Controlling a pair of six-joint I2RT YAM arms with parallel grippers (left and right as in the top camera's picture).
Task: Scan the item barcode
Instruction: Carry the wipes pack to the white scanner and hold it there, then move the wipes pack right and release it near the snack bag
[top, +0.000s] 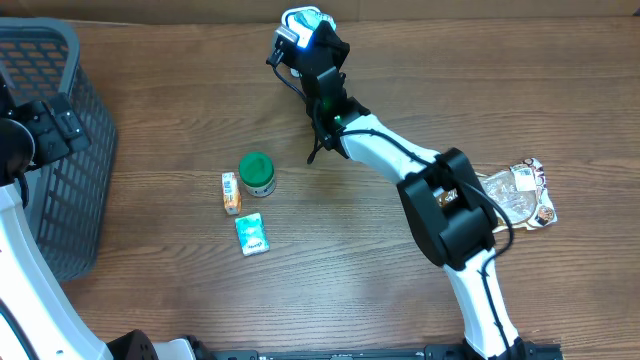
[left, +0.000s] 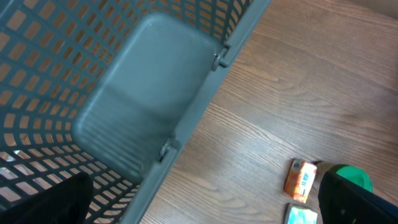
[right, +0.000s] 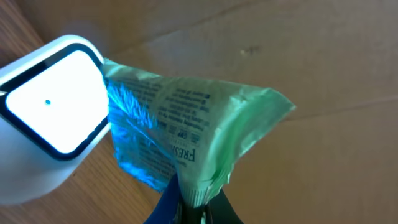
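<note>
Wood-grain counter (top: 150, 100) with a gray mesh basket (top: 70, 210) at the left edge. Up at the top middle of the overhead frame the right arm (top: 400, 155) is stretched out, and the right jaws are pinching the bottom edge of a green packet (right: 186, 118), which sits just beside the lit white scanner (right: 53, 109). Over by the basket's edge the left jaws are spread wide, gripping nothing. Lower middle has a green-lidded jar (top: 257, 173), an orange carton (top: 231, 192) and a teal packet (top: 252, 233). A crinkly clear bag (top: 520, 190) lies at the right.
</note>
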